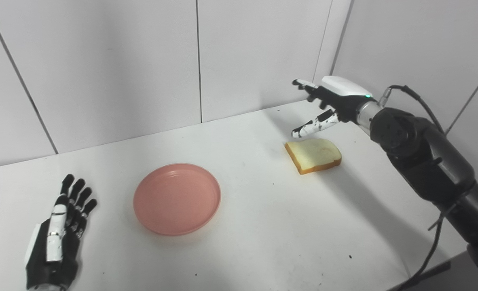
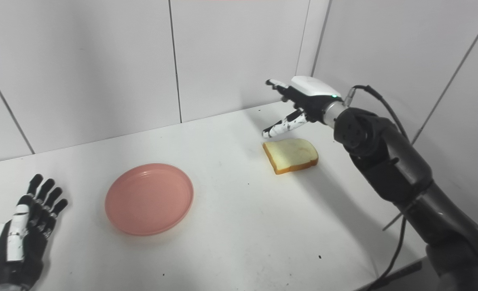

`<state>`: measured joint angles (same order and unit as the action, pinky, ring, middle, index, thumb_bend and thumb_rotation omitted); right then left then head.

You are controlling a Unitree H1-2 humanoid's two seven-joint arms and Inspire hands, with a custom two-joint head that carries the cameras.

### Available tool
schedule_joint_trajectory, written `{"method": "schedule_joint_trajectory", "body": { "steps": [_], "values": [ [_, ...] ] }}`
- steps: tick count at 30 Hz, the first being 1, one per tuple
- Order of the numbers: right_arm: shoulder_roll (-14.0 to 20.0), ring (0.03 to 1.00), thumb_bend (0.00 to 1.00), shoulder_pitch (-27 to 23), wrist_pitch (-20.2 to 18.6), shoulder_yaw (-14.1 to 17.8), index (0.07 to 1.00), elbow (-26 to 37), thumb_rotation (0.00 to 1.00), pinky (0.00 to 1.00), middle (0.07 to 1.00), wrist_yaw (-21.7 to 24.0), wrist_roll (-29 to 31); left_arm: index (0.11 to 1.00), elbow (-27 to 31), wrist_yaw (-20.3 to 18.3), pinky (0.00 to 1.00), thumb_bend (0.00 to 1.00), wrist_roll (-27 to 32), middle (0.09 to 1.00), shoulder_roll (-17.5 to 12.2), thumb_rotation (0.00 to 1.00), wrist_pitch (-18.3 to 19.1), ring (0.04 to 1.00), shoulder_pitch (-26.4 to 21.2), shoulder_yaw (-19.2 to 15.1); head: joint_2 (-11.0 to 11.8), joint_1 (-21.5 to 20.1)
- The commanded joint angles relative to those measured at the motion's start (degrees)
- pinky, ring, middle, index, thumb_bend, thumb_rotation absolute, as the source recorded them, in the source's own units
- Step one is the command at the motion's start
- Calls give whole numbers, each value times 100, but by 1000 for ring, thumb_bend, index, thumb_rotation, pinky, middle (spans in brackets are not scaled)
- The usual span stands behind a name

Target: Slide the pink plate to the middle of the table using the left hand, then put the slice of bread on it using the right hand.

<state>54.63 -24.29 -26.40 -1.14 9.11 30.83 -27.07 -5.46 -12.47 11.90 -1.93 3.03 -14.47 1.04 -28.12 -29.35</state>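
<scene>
The bread (image 1: pixel 313 155) lies flat on the table (image 1: pixel 263 234) right of the plate (image 1: pixel 177 199), under the empty, wide-open right hand (image 1: pixel 324 107); it looks soft and light, so pinch its edges gently.

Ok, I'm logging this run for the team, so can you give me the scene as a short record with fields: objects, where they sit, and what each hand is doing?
surface: white table
plate: round pink plastic plate, empty, left of the table's centre
bread: toasted-edge slice of bread, flat on the table, right of the plate
left hand: left hand open, beside the plate, not touching it
right hand: right hand open, fingers above the bread's far edge; contact unclear
</scene>
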Motion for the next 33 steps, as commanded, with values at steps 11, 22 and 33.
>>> {"method": "schedule_joint_trajectory", "body": {
  "steps": [11,22,33],
  "values": [
    [327,964,1000,-294,529,-619,996,-758,402,883,992,70,-443,984,177,-133,941,435,149,994,-105,1000,-242,973,-179,-76,-77,-18],
    [326,1000,1000,-702,1011,-1254,1000,-1352,477,956,1000,248,-1032,973,361,-81,928,455,106,982,-99,1000,-133,959,-120,-59,-148,12],
    [150,1000,1000,-1162,1508,-1709,1000,-2079,510,996,1000,279,-1571,975,565,-37,942,445,112,984,-104,1000,48,962,-59,-41,-225,45]
  ]
}}
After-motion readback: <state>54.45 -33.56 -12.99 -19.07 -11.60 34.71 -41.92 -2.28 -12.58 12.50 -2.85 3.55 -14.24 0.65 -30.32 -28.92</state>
